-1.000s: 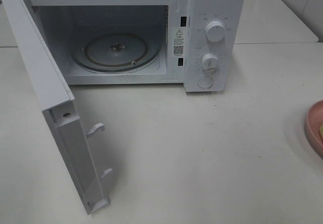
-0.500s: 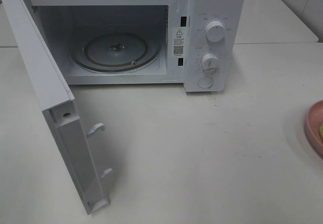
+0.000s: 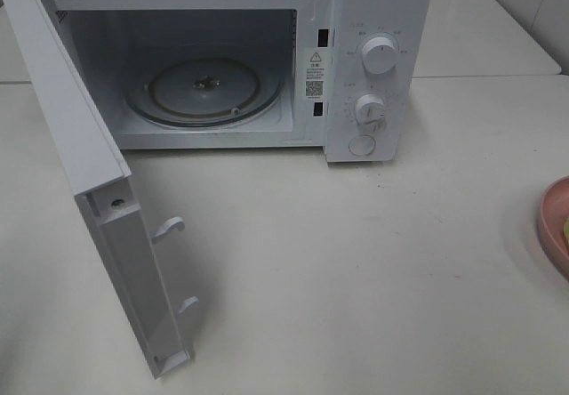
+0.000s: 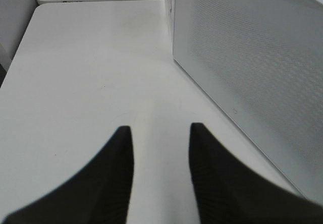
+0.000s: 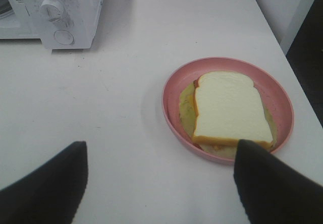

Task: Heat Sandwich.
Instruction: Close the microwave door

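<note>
The left gripper (image 4: 157, 148) hung over the bare white table (image 4: 91, 67) with its two dark fingers (image 4: 118, 178) set apart by a moderate gap; nothing lay between them, and they touched nothing. Beside it stood the perforated outer face of the microwave door (image 4: 252, 67).

The right gripper (image 5: 161, 183) stood with its fingers (image 5: 50, 183) spread wide and empty above the table. The sandwich (image 5: 229, 110) lay flat on the pink plate (image 5: 174, 85), just beyond the gripper's one fingertip, with its pale top slice uppermost and yellow-green filling showing at the edges. No finger touched the sandwich or the plate.

In the high view the microwave (image 3: 378, 66) sat at twelve o'clock on the table, its door swung fully open toward eight o'clock. The glass turntable (image 3: 204, 88) lay bare inside the cavity. Two round knobs (image 3: 379, 54) and a button sat on the control panel at one o'clock. Only a sliver of the plate's rim showed at the view's three to four o'clock edge, well apart from the microwave. Neither arm appeared in that view.
</note>
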Robot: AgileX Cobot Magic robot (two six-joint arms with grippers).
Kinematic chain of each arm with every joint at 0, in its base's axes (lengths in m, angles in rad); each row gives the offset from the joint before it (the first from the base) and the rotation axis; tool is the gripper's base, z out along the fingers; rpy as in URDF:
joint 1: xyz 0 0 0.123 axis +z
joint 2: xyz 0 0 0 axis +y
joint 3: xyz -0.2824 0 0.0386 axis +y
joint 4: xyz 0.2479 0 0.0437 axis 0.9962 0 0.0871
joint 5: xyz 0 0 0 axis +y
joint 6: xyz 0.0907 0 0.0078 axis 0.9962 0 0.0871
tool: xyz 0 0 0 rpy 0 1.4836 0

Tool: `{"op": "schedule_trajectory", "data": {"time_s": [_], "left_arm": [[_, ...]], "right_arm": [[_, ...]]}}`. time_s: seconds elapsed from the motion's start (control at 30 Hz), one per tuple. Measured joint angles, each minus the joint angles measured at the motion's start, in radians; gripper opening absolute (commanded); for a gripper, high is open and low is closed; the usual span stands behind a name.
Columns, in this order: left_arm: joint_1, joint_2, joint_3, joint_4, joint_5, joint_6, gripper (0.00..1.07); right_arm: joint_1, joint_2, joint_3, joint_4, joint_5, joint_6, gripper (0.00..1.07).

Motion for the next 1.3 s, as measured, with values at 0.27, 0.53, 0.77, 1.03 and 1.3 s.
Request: {"op": "schedule_trajectory", "data": {"time_s": [0.27, 0.53, 0.77, 1.03, 1.3], "left_arm": [[0.0, 0.11, 0.091, 0.001, -0.184, 0.0, 0.0], [0.0, 0.188, 0.238, -0.007, -0.539, 0.002, 0.0], [0.0, 0.3, 0.344, -0.006, -0.878, 0.002, 0.0], [-0.002, 0.516, 0.351, -0.002, -1.161, 0.0, 0.0], [-0.1, 0.732, 0.351, 0.015, -1.365, -0.004, 0.0]], "right_arm": [[0.0, 0.0, 0.0, 0.0, 0.0, 0.0, 0.76], [0.0, 0.0, 0.0, 0.0, 0.0, 0.0, 0.76], [0.0, 0.0, 0.0, 0.0, 0.0, 0.0, 0.76], [0.0, 0.0, 0.0, 0.0, 0.0, 0.0, 0.76], [0.0, 0.0, 0.0, 0.0, 0.0, 0.0, 0.76]]}}
